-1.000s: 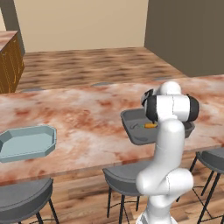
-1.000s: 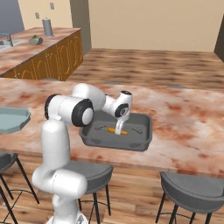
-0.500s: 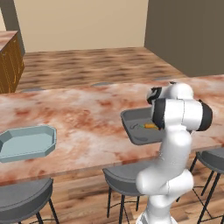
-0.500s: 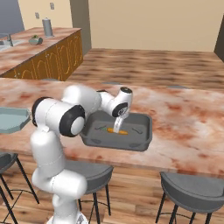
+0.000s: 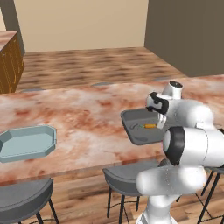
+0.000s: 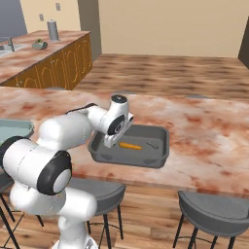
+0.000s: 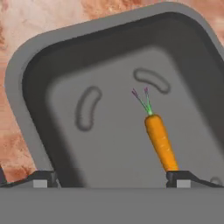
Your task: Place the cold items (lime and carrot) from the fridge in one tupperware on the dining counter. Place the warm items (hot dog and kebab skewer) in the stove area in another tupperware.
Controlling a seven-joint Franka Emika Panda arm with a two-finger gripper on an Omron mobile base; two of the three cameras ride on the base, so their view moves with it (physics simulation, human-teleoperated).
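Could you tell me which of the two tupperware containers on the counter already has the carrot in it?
The dark grey tupperware beneath the tool holds the carrot; the light blue tupperware farther along the counter is empty.

A rendered home kitchen with a dining area is shown. A long dining counter with a reddish marbled top is seen running across both base views, and dark grey bar stools are tucked under its near edge. Behind it, a wood-plank floor is bounded by plain beige walls. At the far left of the right base view, a second marbled worktop on wooden cabinets is seen, with a sink set in it and a metal canister stood near its back edge. Food containers are laid on the dining counter: a dark grey tupperware and a pale blue tupperware.
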